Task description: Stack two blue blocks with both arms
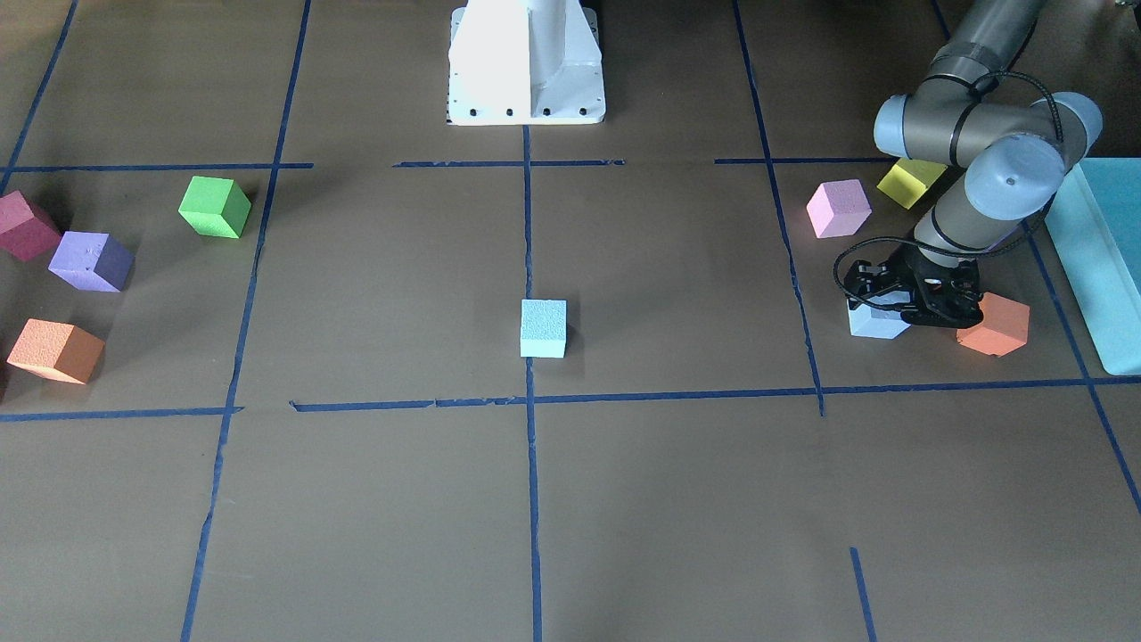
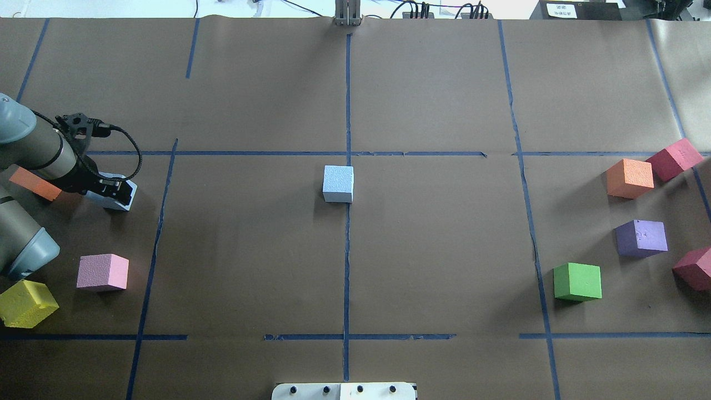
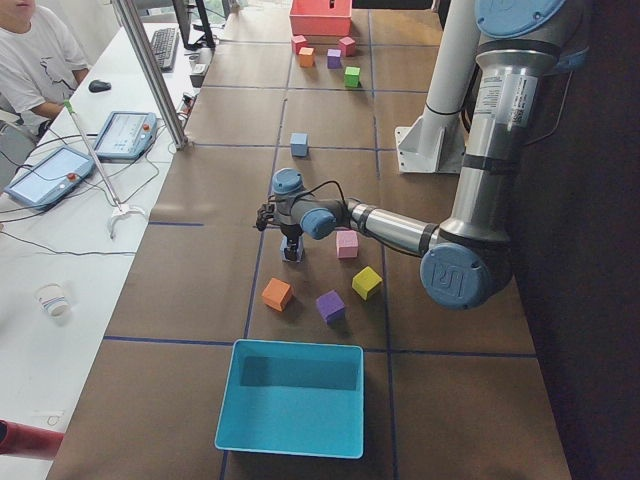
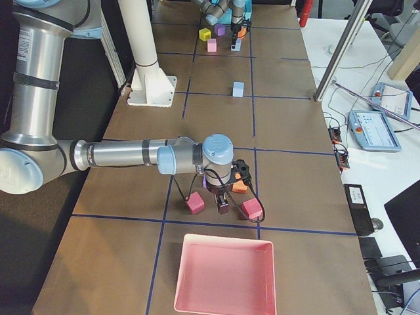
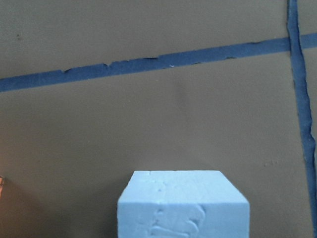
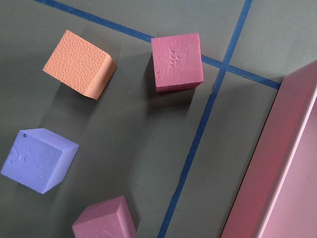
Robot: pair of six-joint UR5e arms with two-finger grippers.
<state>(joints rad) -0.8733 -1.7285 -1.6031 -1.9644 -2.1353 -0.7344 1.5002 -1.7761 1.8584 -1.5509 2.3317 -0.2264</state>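
Observation:
The cyan-tinted blue block stands alone at the table's centre, on the middle tape line. The sky-blue block sits at the robot's left side, and it fills the bottom of the left wrist view. My left gripper points down over this block, with its jaws closing around the block. The block is at table level. My right gripper shows only in the exterior right view. It hangs over coloured cubes by a pink tray, and I cannot tell whether it is open.
An orange cube is near the left gripper's side. A pink cube, a yellow cube and the teal box are close by. Green, purple, orange and maroon cubes lie at the far side.

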